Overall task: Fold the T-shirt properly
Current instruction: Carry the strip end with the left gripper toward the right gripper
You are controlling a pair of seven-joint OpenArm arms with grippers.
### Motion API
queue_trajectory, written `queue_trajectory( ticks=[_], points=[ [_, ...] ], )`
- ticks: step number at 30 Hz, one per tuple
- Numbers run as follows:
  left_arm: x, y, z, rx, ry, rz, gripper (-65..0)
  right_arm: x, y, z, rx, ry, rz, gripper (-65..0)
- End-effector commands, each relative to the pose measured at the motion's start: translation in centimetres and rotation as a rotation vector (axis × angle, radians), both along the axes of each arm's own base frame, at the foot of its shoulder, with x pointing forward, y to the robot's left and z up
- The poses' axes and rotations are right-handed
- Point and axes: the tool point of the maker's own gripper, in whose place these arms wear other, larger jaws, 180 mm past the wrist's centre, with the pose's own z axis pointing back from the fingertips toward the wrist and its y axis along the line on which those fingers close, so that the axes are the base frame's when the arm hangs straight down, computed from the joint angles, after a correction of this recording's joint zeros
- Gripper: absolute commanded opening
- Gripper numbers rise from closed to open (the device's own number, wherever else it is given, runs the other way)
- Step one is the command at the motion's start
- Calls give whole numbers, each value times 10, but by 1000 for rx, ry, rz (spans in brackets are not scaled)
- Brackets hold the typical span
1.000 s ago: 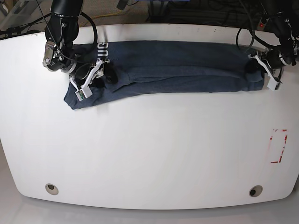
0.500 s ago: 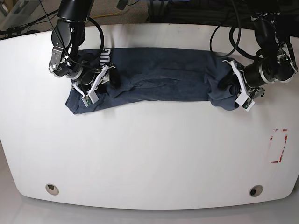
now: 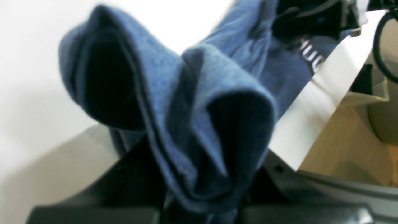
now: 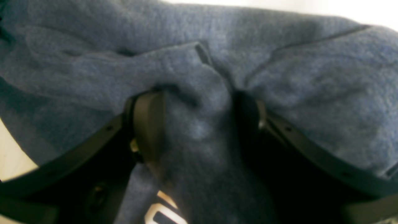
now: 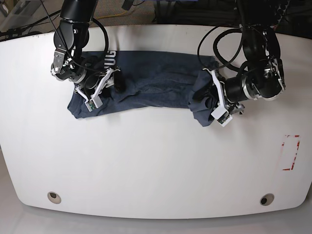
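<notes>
Base view:
Table (image 5: 156, 161): white top, rounded corners, a red-marked rectangle (image 5: 291, 152) near its right edge.
T-shirt (image 5: 151, 85): dark blue, folded into a long band along the far side of the table, white lettering showing at its left end.
Right arm (image 5: 73, 29): reaches down from the far left edge, wrist bent over the shirt's left end.
Right gripper (image 5: 105, 83): white-tipped fingers spread over a bunch of cloth at the left end, resting on the fabric.
Left arm (image 5: 258, 58): curls in from the far right, elbow high, forearm turned toward the table's middle.
Left gripper (image 5: 214, 100): clamped on the shirt's right end, which is bunched and drawn in over the band.

Left wrist view:
T-shirt (image 3: 186, 124): a wad of layered blue folds fills the middle, rising out of the dark fingers at the bottom edge; blurred.
Left gripper (image 3: 199, 205): pinched tight on the cloth, tips buried in it.
Lettering (image 3: 311, 56): white, on the far part of the shirt, beside the table edge.

Right wrist view:
T-shirt (image 4: 279, 71): heathered blue cloth covers nearly the whole picture.
Right gripper (image 4: 199, 124): fingers stand well apart with a thick ridge of cloth between them, one pad (image 4: 149, 124) against the fabric.
Lettering (image 4: 161, 214): a white scrap at the bottom edge.
</notes>
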Motion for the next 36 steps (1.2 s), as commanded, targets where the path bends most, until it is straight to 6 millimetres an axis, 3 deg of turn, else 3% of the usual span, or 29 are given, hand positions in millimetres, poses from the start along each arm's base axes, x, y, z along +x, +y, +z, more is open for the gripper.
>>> queue_trajectory(
  ticks=[1, 5, 9, 12, 16, 21, 25, 29, 36],
  points=[
    [5, -14, 7, -44, -16, -10, -637, -2, -7, -3, -44, 26, 4, -309],
    [9, -23, 1, -29, 1, -35, -567, 2, -7, 0, -44, 16, 3, -309],
    [9, -30, -10, -38, 44, -43, -410, 3, -7, 1, -44, 13, 3, -309],
    [18, -41, -5, -73, 40, -45, -268, 3, -7, 1, -44, 13, 3, -309],
    [22, -61, 2, -118, 60, -57, -154, 4, -7, 1, -44, 12, 3, -309],
    [20, -100, 27, -128, -1, -172, -147, 8, -7, 4, -45, 1, 3, -309],
    [12, -113, 48, -112, -83, -234, -144, 12, -7, 7, -44, -8, 3, -309],
    [18, -103, 57, -77, -128, -220, -144, 19, -7, 12, -47, -24, 4, -309],
    [41, -15, 44, 47, -125, -38, -144, 35, -7, 55, -108, -134, 29, -303]
  ],
)
